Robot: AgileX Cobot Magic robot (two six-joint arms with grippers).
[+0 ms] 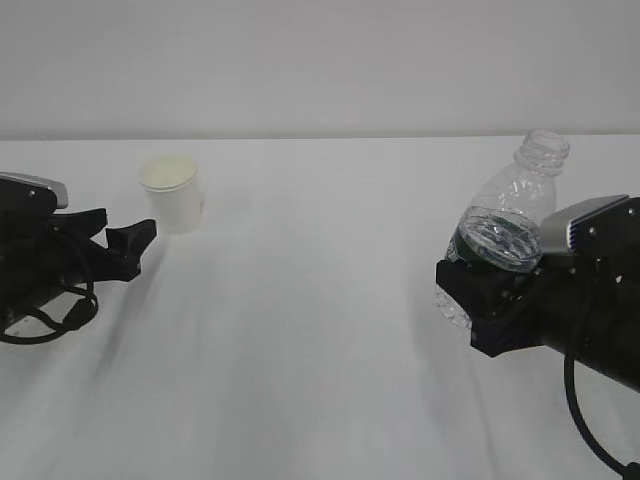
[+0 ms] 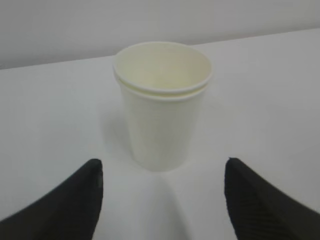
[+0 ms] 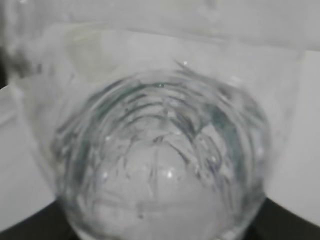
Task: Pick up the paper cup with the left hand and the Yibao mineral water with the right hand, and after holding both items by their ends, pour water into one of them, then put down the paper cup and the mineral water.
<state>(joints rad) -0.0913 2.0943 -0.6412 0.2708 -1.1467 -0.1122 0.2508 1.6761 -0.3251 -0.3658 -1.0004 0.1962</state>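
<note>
The cup (image 1: 171, 193) stands upright on the white table (image 1: 320, 330), far left, untouched; in the left wrist view it sits (image 2: 162, 107) just ahead of the gap between the fingers (image 2: 75, 200). The left gripper (image 1: 130, 240) is spread wide, empty, just short of the cup. The bottle (image 1: 510, 215), uncapped and tilted, is lifted clear of the table, clamped around its lower half by the right gripper (image 1: 490, 290). So the bottle pickup looks done; grasping the cup, pouring and setting both down remain.
</note>
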